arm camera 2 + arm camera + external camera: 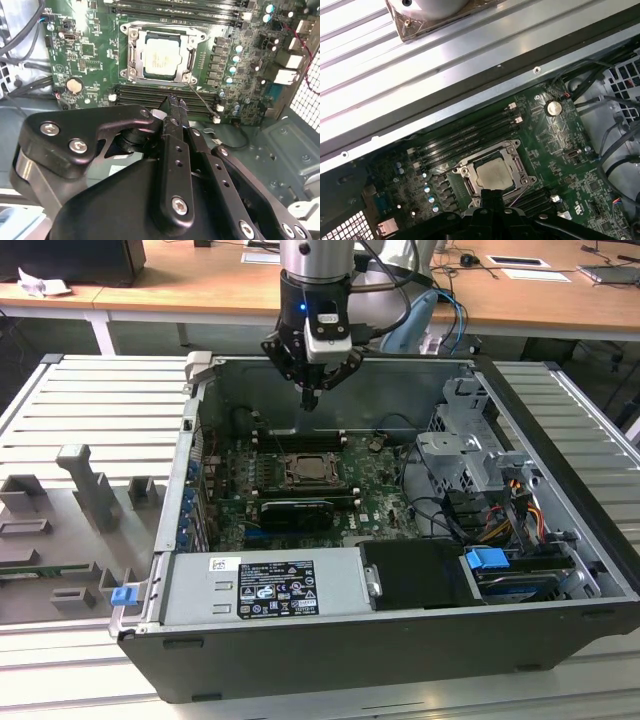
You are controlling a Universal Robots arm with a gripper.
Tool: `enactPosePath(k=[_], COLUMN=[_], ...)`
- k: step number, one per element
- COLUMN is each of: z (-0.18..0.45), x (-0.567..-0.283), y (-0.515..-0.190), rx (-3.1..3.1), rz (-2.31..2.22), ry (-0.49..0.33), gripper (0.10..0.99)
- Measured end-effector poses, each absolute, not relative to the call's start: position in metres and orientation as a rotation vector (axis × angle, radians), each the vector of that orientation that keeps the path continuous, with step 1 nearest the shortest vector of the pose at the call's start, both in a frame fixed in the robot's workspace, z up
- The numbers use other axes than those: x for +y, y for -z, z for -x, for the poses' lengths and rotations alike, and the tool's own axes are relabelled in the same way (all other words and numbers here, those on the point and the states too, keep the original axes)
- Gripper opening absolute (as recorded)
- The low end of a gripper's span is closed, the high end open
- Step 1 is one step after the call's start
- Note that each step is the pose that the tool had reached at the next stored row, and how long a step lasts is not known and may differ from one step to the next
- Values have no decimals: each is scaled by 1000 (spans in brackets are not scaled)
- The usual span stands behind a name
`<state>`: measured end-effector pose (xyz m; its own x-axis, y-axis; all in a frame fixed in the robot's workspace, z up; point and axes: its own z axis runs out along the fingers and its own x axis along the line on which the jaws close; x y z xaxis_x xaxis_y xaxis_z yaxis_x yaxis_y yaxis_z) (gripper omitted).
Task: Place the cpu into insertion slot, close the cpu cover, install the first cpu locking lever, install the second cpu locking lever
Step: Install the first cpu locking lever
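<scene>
Pale wooden tables (220, 290) line the background. In front of them a ribbed metal table (100, 400) carries an open black computer case (400, 640), and grey blocks (85, 490) stand on it at the exterior view's left. Inside the case lies the green circuit board (375, 490).

The arm (315, 280) hangs over the case's far wall with its jaws pointing down, well above the board. In the second wrist view the two black fingertips (176, 106) are pressed together with nothing between them: the jaws are closed and empty.

The cpu (161, 59) – a pale square chip – sits in the insertion slot (186, 60) near the middle of the board. It also shows in the exterior view (305, 469) and the first wrist view (493, 174). The cpu cover (133, 55), a grey metal frame, appears to lie flat around the chip, whose face shows through its window.

In the second wrist view, rows of black memory slots (150, 92) run between the socket and the fingertips – and a round coin battery (75, 85) sits off to one side.
</scene>
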<state>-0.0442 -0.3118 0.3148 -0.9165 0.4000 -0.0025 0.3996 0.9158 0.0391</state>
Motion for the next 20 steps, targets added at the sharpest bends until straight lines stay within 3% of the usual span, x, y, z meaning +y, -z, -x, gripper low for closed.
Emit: enactPosePath(k=[20], z=[44], x=[-312], y=[-315], rx=[3127], rz=[-230], ry=[-61], gripper=[106])
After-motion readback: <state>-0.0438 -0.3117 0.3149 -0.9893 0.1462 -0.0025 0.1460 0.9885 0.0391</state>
